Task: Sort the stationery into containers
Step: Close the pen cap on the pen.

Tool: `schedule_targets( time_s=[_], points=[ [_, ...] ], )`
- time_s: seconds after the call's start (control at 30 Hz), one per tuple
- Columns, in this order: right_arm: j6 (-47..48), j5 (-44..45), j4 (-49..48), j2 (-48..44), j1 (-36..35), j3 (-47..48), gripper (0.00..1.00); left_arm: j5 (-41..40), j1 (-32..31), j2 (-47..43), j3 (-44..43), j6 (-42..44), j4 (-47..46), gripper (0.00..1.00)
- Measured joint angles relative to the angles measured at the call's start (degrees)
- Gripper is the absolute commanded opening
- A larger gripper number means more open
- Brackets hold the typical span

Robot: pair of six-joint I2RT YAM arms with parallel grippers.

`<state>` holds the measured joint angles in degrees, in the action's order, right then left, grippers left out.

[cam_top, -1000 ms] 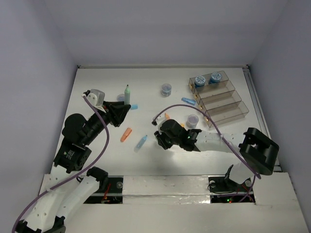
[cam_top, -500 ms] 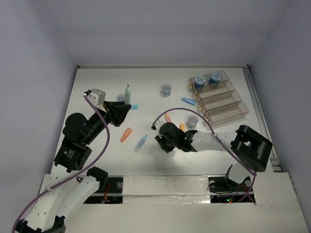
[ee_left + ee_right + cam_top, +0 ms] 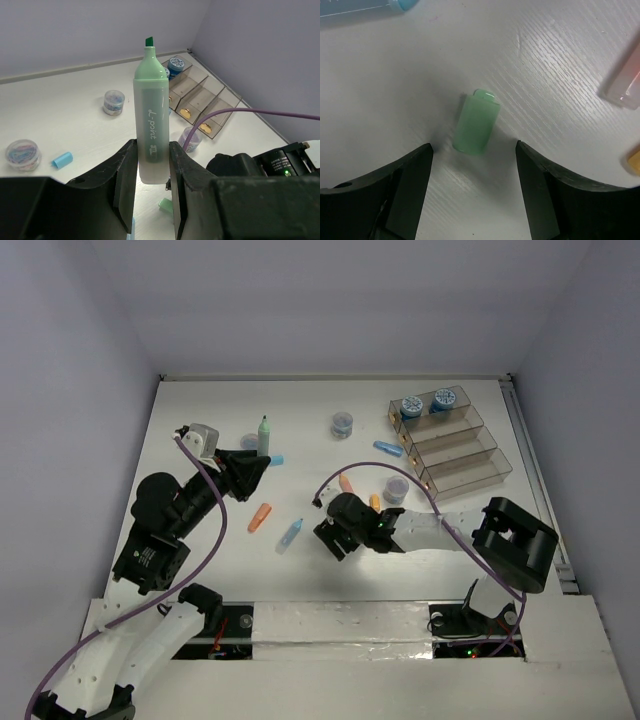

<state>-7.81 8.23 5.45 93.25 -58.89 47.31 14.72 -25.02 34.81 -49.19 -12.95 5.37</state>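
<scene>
With the right gripper (image 3: 473,152) spread over the green cap (image 3: 475,126) lying on the table (image 3: 560,75), we drop straight and close across its sides; the left gripper (image 3: 152,167) pinches the uncapped green highlighter (image 3: 151,115) upright.

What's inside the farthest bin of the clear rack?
Two blue rolls with white patterned tops: the left roll and the right roll, in the farthest bin. Whatever lies beneath them is covered.

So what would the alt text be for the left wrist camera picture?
The left gripper clamps a pale green highlighter upright, its dark green tip uncapped. Behind it on the white table sit small clear jars, a short light-blue piece and a stepped rack of clear bins, with a blue roll in the farthest one.
</scene>
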Motion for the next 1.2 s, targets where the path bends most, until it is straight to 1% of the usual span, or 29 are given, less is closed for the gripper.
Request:
schedule_targets(
  time_s=[0.03, 0.17, 0.27, 0.47, 0.77, 1.07, 1.2],
  points=[
    [-0.2, 0.1, 0.0, 0.0, 0.0, 0.0, 0.72, 0.0, 0.0, 0.0, 0.0, 0.0, 0.0, 0.0],
    [-1.0, 1.4, 0.1, 0.0, 0.0, 0.0, 0.61, 0.0, 0.0, 0.0, 0.0, 0.0, 0.0, 0.0],
    [-1.7, 3.0, 0.4, 0.0, 0.1, 0.2, 0.57, 0.0, 0.0, 0.0, 0.0, 0.0, 0.0, 0.0],
    [-3.0, 5.6, 1.9, 0.0, 0.1, 0.7, 0.53, 0.0, 0.0, 0.0, 0.0, 0.0, 0.0, 0.0],
    [-5.0, 8.6, 4.1, 0.2, 1.2, 1.5, 0.51, 0.1, 0.0, 0.0, 0.0, 0.0, 0.0, 0.0],
    [-5.3, 10.0, 4.7, 1.4, 1.9, 2.9, 0.51, 0.1, 0.0, 0.0, 0.0, 0.0, 0.0, 0.0],
    [-6.1, 10.2, 6.7, 1.1, 1.9, 3.3, 0.52, 0.1, 0.0, 0.0, 0.0, 0.0, 0.0, 0.0]
  ],
)
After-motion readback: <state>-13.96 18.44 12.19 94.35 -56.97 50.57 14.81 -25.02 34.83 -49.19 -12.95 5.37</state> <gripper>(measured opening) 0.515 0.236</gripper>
